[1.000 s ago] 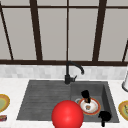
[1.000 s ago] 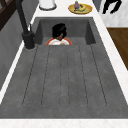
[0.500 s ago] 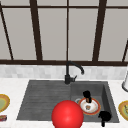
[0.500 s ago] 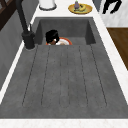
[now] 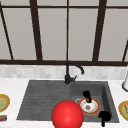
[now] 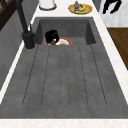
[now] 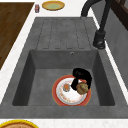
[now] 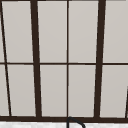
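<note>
A white plate with a red-orange rim (image 5: 93, 111) (image 7: 60, 98) (image 6: 65, 41) lies on the floor of the sink basin. My left hand (image 5: 86, 95) (image 7: 80, 75) (image 6: 51, 35) hovers low over the plate. Its fingers are curled round a small brown round thing (image 7: 82, 88). A small orange scrap (image 7: 66, 87) rests on the plate beside it. My right hand (image 5: 104, 116) (image 6: 111, 5) hangs in the air at the basin's front right corner, fingers relaxed and pointing down, holding nothing. A large red ball (image 5: 67, 115) shows at the front edge of the sink.
A black faucet (image 5: 70, 72) (image 7: 99, 37) stands behind the basin, with the ribbed drainboard (image 6: 65, 75) to its left. Yellow plates sit on the counter at both ends (image 5: 2, 102) (image 5: 123, 109). There is a small can (image 7: 37, 8) on the left and a white container (image 6: 47, 3) on the right.
My left hand has shifted a little over the plate, toward the faucet side. The right hand and the red ball have stayed put.
</note>
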Controlling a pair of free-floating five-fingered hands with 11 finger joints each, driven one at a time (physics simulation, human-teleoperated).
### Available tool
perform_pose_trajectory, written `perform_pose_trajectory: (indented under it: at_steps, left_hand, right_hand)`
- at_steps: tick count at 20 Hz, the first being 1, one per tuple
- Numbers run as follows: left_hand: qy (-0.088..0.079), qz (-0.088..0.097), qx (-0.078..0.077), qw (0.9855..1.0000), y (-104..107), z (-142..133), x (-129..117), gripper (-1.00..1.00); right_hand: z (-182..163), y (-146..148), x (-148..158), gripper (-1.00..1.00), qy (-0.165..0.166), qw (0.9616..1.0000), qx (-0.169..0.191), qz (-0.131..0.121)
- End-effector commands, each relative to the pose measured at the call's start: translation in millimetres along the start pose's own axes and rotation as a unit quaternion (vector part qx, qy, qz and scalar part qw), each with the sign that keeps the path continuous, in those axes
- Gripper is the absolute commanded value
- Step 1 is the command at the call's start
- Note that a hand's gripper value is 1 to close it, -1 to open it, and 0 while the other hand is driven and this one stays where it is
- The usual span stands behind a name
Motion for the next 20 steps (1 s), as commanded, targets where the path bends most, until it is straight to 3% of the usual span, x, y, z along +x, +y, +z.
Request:
perform_pose_trajectory:
  at_steps: [1,3,4,5,6,8,12,14,16,20]
  left_hand:
    - [-0.002,0.001,-0.001,1.0,-17,4,17,1.0]
    - [-0.008,-0.025,0.003,0.9996,-11,5,19,1.0]
    - [-0.005,-0.029,0.005,0.9996,-9,3,19,1.0]
    - [-0.01,-0.043,0.0,0.999,-9,0,22,-1.0]
    - [-0.001,-0.021,0.023,0.9995,4,-3,28,-1.0]
    - [-0.007,0.0,0.007,0.9999,20,-8,31,-1.0]
    - [-0.028,0.016,-0.02,0.9993,46,-14,50,-1.0]
    - [-0.038,0.021,-0.022,0.9988,57,-16,58,-1.0]
    - [-0.041,0.027,-0.013,0.9987,65,-13,64,-1.0]
    - [-0.059,0.033,-0.02,0.9975,80,-21,76,-1.0]
  right_hand:
    - [0,0,0,0.0,0.0,1.0,0.0,0.0]
    - [0,0,0,0.0,0.0,1.0,0.0,0.0]
    - [0,0,0,0.0,0.0,1.0,0.0,0.0]
    - [0,0,0,0.0,0.0,1.0,0.0,0.0]
    - [0,0,0,0.0,0.0,1.0,0.0,0.0]
    - [0,0,0,0.0,0.0,1.0,0.0,0.0]
    - [0,0,0,0.0,0.0,1.0,0.0,0.0]
    - [0,0,0,0.0,0.0,1.0,0.0,0.0]
    - [0,0,0,0.0,0.0,1.0,0.0,0.0]
    - [0,0,0,0.0,0.0,1.0,0.0,0.0]
